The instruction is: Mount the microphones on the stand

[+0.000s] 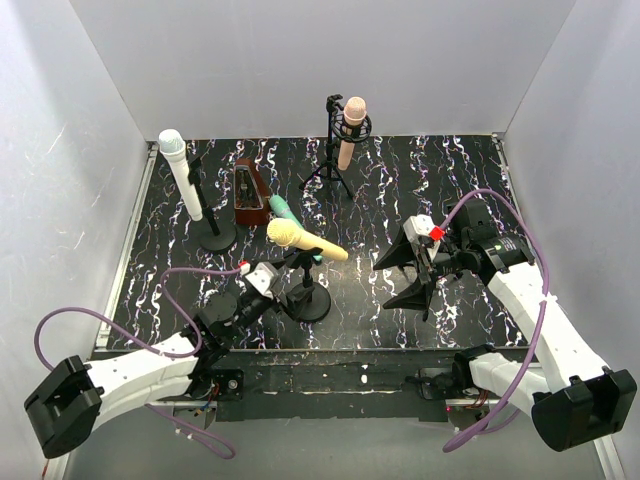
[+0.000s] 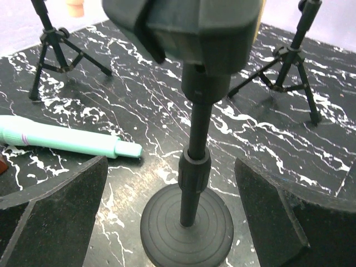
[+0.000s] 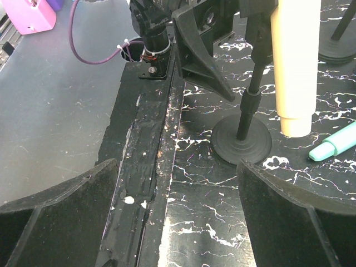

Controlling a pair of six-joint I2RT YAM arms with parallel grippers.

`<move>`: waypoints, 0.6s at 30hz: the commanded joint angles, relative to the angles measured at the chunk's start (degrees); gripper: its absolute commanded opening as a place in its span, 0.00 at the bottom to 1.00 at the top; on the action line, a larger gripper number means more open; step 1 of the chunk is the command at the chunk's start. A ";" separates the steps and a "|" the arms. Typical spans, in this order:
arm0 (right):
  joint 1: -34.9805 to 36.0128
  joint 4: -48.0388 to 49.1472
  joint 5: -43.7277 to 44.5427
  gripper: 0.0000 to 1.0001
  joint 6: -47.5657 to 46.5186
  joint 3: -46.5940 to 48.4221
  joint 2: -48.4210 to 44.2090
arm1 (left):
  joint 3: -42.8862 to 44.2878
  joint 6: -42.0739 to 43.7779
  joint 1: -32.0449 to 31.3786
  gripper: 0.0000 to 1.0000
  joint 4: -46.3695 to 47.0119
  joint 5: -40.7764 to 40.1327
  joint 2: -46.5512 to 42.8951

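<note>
Black stone-look sheet with white veins covers the tabletop, which is closed in by plain pale walls on the left, far and right sides. Along the near edge runs a dark mounting rail flecked with white, where both arms are bolted.

At the far left the white microphone stands nearly upright in a round-based stand. At the far centre the peach-pink microphone sits head up in a tripod stand. A brown triangular block stands between these two. Just right of the block the teal-green microphone lies flat on the tabletop, in no stand. The yellow microphone rests tilted in the clip of a second round-based stand at the near centre, its head to the left and its handle pointing right.

The left tool is spread wide with its fingers on either side of that near stand's pole, touching neither the pole nor the base and gripping nothing. The right tool hangs over the right part of the tabletop, also wide open and empty, pointing left toward the same stand and well apart from it. A purple cable loops from each arm.
</note>
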 commanded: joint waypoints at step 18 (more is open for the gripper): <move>-0.51 0.99 -2.01 0.94 0.07 -0.18 -0.32 | 4.57 -1.99 0.51 0.47 21.80 -0.85 15.97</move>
